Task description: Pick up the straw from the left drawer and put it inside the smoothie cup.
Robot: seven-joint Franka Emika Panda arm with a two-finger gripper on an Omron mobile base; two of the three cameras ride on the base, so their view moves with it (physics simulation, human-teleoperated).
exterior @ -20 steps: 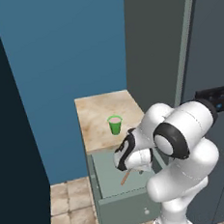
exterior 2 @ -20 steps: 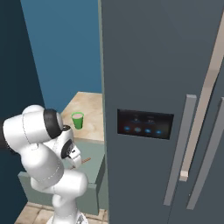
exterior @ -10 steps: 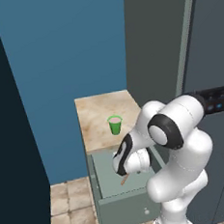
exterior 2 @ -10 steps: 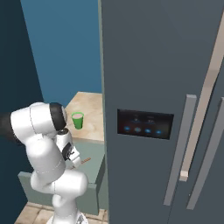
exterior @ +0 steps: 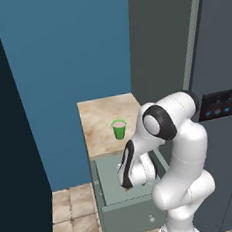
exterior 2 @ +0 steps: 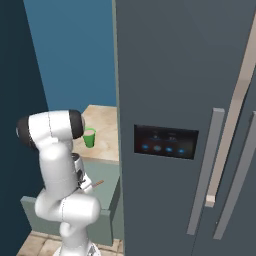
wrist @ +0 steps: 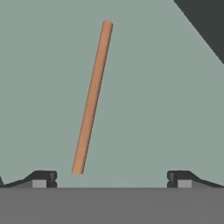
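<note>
— Fingers [wrist: 111,178] first: how do they stand?

— Spread wide, with nothing between them. In the hand view the two dark tips rise at the bottom, far apart, and the straw [wrist: 92,97] lies just beyond them on the bare grey-green floor of the left drawer [wrist: 166,109], untouched.

— Which way does the straw point?

— In the hand view its long axis runs almost straight away from the fingers, leaning a little to the right as it goes. The close end sits just beside the left tip, nearer that one than the right; the other end reaches toward the top of that view. It lies flat on the drawer floor, not propped on any wall.

— And in the room?

— In the right base view a short orange-brown stretch of the straw [exterior 2: 98,183] shows past the arm, inside the pulled-out left drawer [exterior 2: 107,221]. In the left base view the hand is down inside the left drawer [exterior: 129,218], and the fingers [exterior: 127,186] are low over its floor; the straw itself is too hidden there to make out.

— Where is the smoothie cup?

— Upright on the counter [exterior: 100,124] above and behind the drawer: the smoothie cup [exterior: 119,129] stands near the counter's near edge, well apart from the straw. In the right base view the smoothie cup [exterior 2: 90,137] peeks out just right of the arm's shoulder, left of the tall grey fridge [exterior 2: 190,90].
</note>
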